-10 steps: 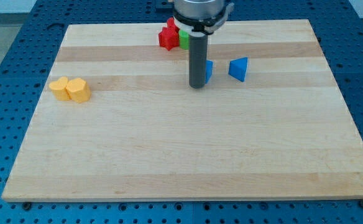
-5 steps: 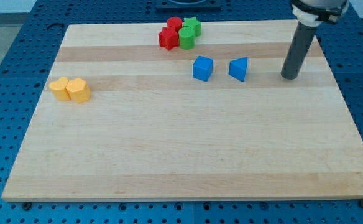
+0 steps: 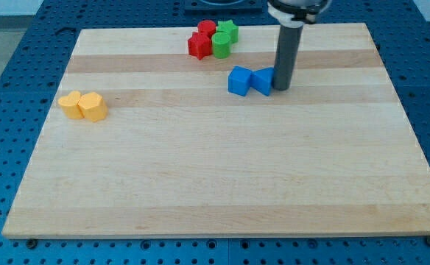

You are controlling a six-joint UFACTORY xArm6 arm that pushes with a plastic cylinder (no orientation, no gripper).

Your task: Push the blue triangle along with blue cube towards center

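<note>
The blue cube [image 3: 238, 80] sits on the wooden board [image 3: 222, 177] in the upper middle. The blue triangle [image 3: 262, 81] lies just to its right, touching or nearly touching it. My tip [image 3: 281, 88] stands against the triangle's right side, the dark rod rising toward the view's top.
A cluster of red and green blocks [image 3: 213, 39] sits near the board's top edge, above and left of the blue blocks. Two yellow blocks [image 3: 83, 105] lie side by side near the left edge.
My tip swung from left of the cube to the far right, then came back left onto the triangle. The triangle has slid left up to the cube.
</note>
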